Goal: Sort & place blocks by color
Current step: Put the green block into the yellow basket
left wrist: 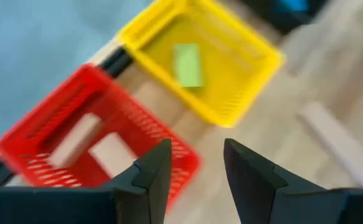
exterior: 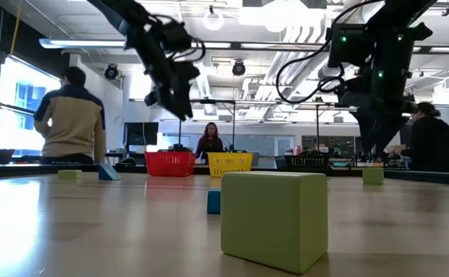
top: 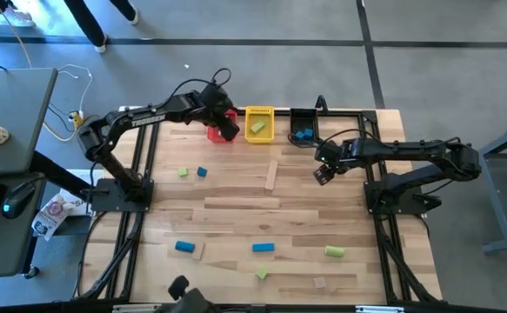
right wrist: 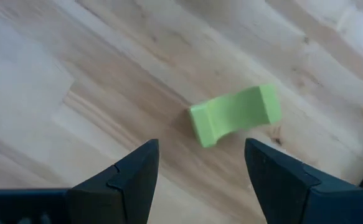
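My left gripper (top: pixel 226 130) hangs open over the red bin (top: pixel 218 132) at the far edge. In the left wrist view its fingers (left wrist: pixel 197 146) are empty, and two pale wood blocks (left wrist: pixel 75 140) lie in the red bin (left wrist: pixel 41 127). A green block (left wrist: pixel 187 65) lies in the yellow bin (top: pixel 259 123), and two blue ones (top: pixel 303 134) in the black bin. My right gripper (top: pixel 323 174) is open above a green block (right wrist: pixel 234 115) that lies flat on the table and shows only in the right wrist and low views. Other blue (top: pixel 263 247), green (top: pixel 334 251) and wood (top: pixel 271 174) blocks are scattered on the table.
The three bins stand side by side along the far edge. One long wood bar lies mid-table, and small blocks (top: pixel 184 247) lie toward the near edge. A large green block (exterior: pixel 274 219) sits close to the low camera. People (exterior: pixel 70 119) stand beyond the table.
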Robot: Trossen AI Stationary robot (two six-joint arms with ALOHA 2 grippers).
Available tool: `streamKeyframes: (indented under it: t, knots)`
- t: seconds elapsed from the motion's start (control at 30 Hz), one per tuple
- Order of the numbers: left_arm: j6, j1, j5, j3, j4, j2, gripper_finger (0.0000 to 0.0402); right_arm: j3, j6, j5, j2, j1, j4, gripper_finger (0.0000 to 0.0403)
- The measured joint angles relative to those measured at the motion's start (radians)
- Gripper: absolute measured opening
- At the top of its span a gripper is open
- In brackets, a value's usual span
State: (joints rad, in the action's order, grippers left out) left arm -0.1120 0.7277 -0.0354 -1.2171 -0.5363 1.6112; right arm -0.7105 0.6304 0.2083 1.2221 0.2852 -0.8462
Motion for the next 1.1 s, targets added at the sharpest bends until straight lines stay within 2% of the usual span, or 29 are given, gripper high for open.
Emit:
streamKeyframes:
  t: [0.23, 0.57, 0.77, 1.1]
  knots:
    - [0.0, -0.124, -0.01, 0.0, -0.025, -0.074, 0.0131, 0.063, -0.055, 0.02, 0.005, 0.0, 0.118, 0.0224]
    - [0.0, -0.292, -0.009, 0.0, -0.041, -0.092, 0.0131, 0.155, -0.093, 0.062, 0.008, 0.0, 0.23, 0.022]
    - [0.002, -0.357, -0.006, 0.0, -0.041, -0.092, 0.0131, 0.203, -0.097, 0.073, 0.008, 0.0, 0.296, 0.0159]
    - [0.002, -0.375, -0.005, 0.0, -0.041, -0.092, 0.0131, 0.205, -0.097, 0.081, 0.008, 0.0, 0.306, 0.0046]
